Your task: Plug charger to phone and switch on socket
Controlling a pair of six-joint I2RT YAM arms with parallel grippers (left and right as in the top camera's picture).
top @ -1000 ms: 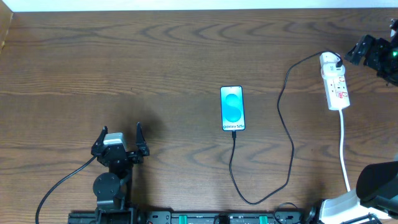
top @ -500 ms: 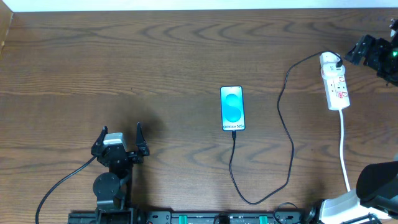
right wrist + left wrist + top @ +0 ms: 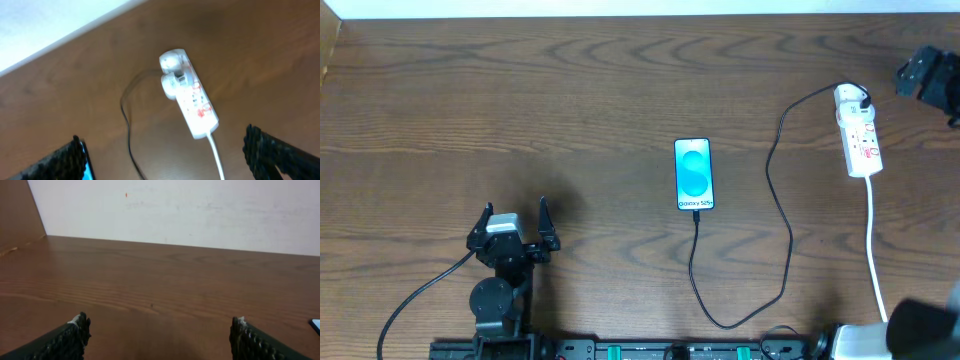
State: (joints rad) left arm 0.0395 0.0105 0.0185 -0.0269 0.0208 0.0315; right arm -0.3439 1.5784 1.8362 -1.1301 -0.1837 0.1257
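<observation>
Black charger (image 3: 791, 240) — looped between phone (image 3: 694, 174), socket (image 3: 858, 140)

Phone (image 3: 694, 174) screen: "Galaxy" + illegible chars; socket (image 3: 859, 139) red marks unreadable.

The right gripper (image 3: 920, 77) is cut off by the overhead's right edge. The right wrist view is blurred: the socket (image 3: 189, 93) bears red markings too smeared to read, and its switch position is unclear. Only a corner of the phone (image 3: 316, 325) shows in the left wrist view, with the rest cropped.
</observation>
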